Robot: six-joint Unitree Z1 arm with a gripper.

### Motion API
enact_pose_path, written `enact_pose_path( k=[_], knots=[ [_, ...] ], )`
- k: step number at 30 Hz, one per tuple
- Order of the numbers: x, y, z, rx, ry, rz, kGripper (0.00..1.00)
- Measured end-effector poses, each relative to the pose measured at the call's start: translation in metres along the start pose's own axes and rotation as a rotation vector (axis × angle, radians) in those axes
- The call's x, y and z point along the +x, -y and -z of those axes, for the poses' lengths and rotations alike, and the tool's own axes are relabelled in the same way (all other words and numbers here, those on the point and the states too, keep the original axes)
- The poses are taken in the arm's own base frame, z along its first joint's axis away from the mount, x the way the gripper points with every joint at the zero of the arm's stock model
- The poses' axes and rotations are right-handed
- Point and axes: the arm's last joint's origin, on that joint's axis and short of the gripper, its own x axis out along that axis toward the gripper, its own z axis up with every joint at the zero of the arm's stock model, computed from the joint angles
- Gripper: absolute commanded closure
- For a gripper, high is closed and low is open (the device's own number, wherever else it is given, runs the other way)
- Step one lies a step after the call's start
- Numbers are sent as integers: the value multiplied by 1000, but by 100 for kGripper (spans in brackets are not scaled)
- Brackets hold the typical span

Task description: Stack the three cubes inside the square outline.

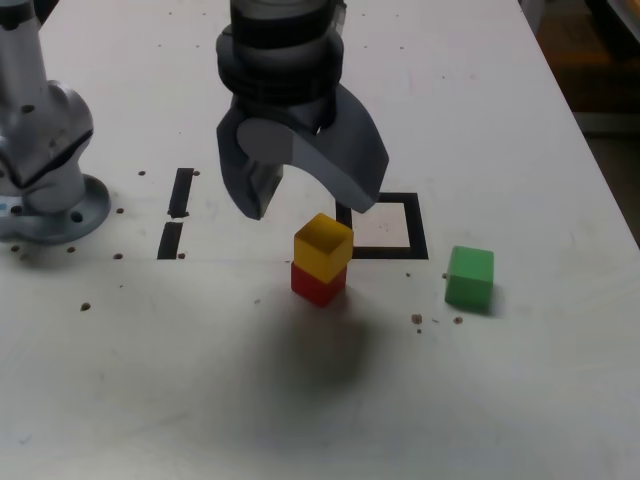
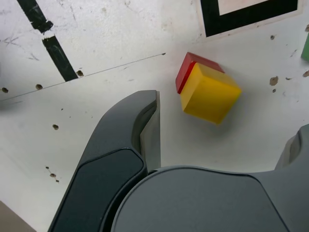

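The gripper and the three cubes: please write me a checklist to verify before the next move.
1. Gripper open: ok.
2. Jaws hold nothing: ok, no cube is between the fingertips.
3. Yellow cube on top of red cube: ok, but both stand outside the outline.
4. Square outline has a cube inside: not ok, no cube shows there.
5. Green cube on the stack: not ok, it sits apart on the table.
6. Yellow cube stable on the red one: cannot tell.
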Motion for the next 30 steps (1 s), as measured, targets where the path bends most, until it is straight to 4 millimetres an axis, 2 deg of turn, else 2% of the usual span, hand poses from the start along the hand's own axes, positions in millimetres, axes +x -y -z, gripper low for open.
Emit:
enact_pose_path(
  k=[7, 17, 23, 30],
  knots=[
    [10, -4, -2, -30, -37, -13, 7],
    [50, -16, -19, -29, -70, -10, 10],
    [57, -16, -23, -20, -79, -6, 22],
    [55, -16, -25, -20, -70, -4, 43]
  ],
)
